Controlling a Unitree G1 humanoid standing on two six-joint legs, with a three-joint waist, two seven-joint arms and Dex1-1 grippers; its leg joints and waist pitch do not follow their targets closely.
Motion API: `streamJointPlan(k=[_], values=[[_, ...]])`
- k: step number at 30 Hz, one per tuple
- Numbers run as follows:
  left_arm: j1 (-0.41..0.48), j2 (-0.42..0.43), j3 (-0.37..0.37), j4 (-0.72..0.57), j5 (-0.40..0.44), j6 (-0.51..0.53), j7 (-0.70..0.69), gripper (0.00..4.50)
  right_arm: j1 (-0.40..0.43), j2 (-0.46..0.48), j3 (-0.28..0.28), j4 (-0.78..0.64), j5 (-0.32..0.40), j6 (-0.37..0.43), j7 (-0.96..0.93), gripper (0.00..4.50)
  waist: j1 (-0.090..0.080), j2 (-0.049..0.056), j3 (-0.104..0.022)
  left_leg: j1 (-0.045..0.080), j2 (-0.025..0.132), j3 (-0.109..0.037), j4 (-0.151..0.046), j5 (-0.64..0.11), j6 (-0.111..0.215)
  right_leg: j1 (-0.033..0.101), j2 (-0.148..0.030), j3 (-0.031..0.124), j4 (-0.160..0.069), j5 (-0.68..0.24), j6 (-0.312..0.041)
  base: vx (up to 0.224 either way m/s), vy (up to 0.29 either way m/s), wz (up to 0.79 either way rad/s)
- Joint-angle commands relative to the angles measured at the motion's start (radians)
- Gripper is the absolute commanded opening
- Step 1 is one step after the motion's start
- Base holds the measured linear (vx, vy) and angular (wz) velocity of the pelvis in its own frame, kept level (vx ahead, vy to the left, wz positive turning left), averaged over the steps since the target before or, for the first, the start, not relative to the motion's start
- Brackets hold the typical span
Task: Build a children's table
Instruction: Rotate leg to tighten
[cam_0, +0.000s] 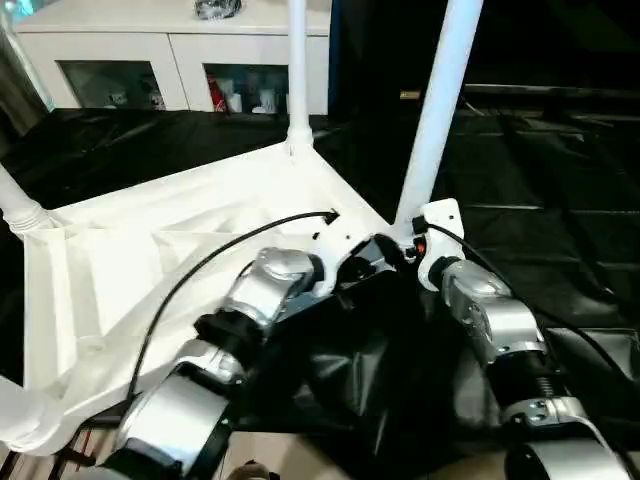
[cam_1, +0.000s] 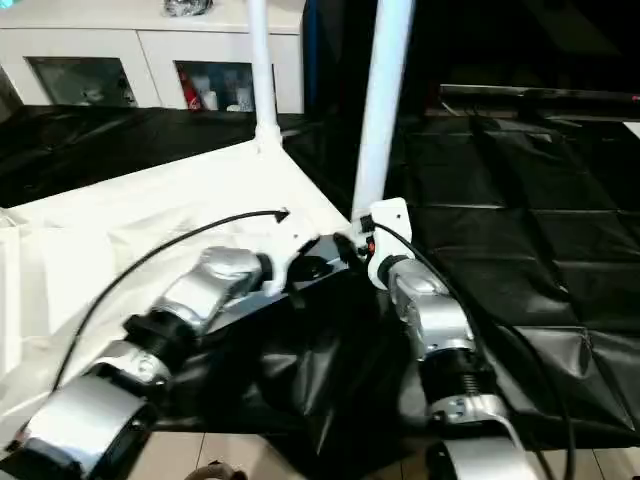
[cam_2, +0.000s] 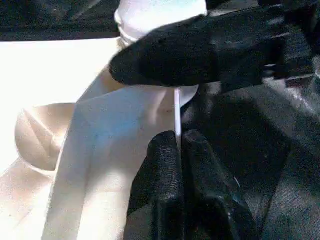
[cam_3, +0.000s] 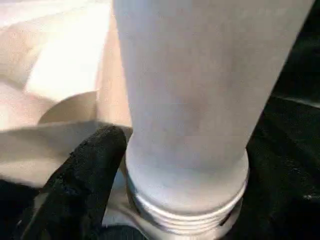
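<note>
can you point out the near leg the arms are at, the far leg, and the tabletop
near leg (cam_0: 436, 110), left eye view, on the middle of its white tube
far leg (cam_0: 297, 70), left eye view, on its tube above the corner socket
tabletop (cam_0: 150, 250), left eye view, on its ribbed underside

A counter (cam_0: 560, 180) draped in crinkled black cloth spreads across the scene. Behind it stands a white cabinet (cam_0: 170, 45) with glass-fronted doors, small items dimly visible inside. Pale floor (cam_1: 270, 455) shows at the near edge.

Black-draped work table (cam_0: 560, 190) carries upturned white tabletop (cam_0: 150, 260).
</note>
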Motion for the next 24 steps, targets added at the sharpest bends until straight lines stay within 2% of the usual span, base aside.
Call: streamJointPlan(k=[1,3,5,7,10,18,19,22,24], values=[[0.015,0.012,-0.012,-0.103,-0.043,-0.086,-0.117,0.00,0.025,-0.020,0.070,-0.045,0.013,-0.004,0.129,3.65,0.004,-0.011,-0.081,0.006,0.034,-0.013,-0.068,-0.230,0.049,0.065,-0.071,0.051,-0.079,-0.371,-0.124,0.000,0.000,0.00],[0.041,0.039,-0.021,-0.144,-0.053,-0.090,-0.171,0.00,0.042,-0.060,0.096,-0.076,0.005,-0.016,0.198,3.65,0.007,-0.008,-0.083,0.007,0.038,-0.013,-0.067,-0.223,0.055,0.063,-0.072,0.053,-0.074,-0.353,-0.132,0.000,0.000,0.00],[0.094,0.103,-0.044,-0.228,-0.067,-0.085,-0.271,0.00,0.081,-0.152,0.144,-0.151,0.004,-0.047,0.346,3.65,0.012,-0.007,-0.081,0.008,0.044,-0.016,-0.069,-0.236,0.051,0.066,-0.075,0.052,-0.071,-0.353,-0.139,0.000,0.000,0.00],[0.116,0.131,-0.051,-0.265,-0.075,-0.080,-0.313,0.00,0.100,-0.194,0.161,-0.189,0.013,-0.060,0.416,3.65,0.013,-0.008,-0.079,0.008,0.044,-0.011,-0.069,-0.241,0.061,0.061,-0.071,0.056,-0.071,-0.356,-0.138,0.000,0.000,0.00],[0.154,0.179,-0.062,-0.333,-0.094,-0.064,-0.381,0.00,0.127,-0.255,0.177,-0.251,0.044,-0.064,0.529,3.65,0.022,-0.010,-0.078,0.011,0.045,-0.011,-0.069,-0.248,0.058,0.059,-0.074,0.056,-0.074,-0.395,-0.134,0.000,0.000,0.00],[0.223,0.258,-0.070,-0.459,-0.119,-0.017,-0.482,0.00,0.156,-0.317,0.201,-0.304,0.081,-0.051,0.660,3.65,0.023,-0.012,-0.076,0.008,0.045,-0.013,-0.070,-0.248,0.054,0.057,-0.073,0.056,-0.075,-0.428,-0.127,0.000,0.000,0.00],[0.223,0.260,-0.069,-0.459,-0.118,-0.017,-0.482,0.00,0.156,-0.317,0.202,-0.304,0.080,-0.050,0.662,3.50,0.023,-0.013,-0.076,0.009,0.045,-0.013,-0.070,-0.246,0.053,0.056,-0.073,0.056,-0.075,-0.429,-0.126,0.000,0.000,0.00],[0.225,0.262,-0.068,-0.462,-0.116,-0.014,-0.480,0.00,0.159,-0.318,0.206,-0.305,0.078,-0.046,0.671,3.50,0.023,-0.014,-0.076,0.009,0.043,-0.012,-0.068,-0.243,0.053,0.055,-0.073,0.055,-0.077,-0.439,-0.119,0.000,0.000,0.00],[0.229,0.265,-0.066,-0.478,-0.118,-0.002,-0.480,0.00,0.163,-0.319,0.209,-0.313,0.081,-0.039,0.683,3.21,0.023,-0.013,-0.077,0.008,0.044,-0.013,-0.069,-0.232,0.054,0.055,-0.072,0.056,-0.075,-0.423,-0.121,0.000,0.000,0.00]])
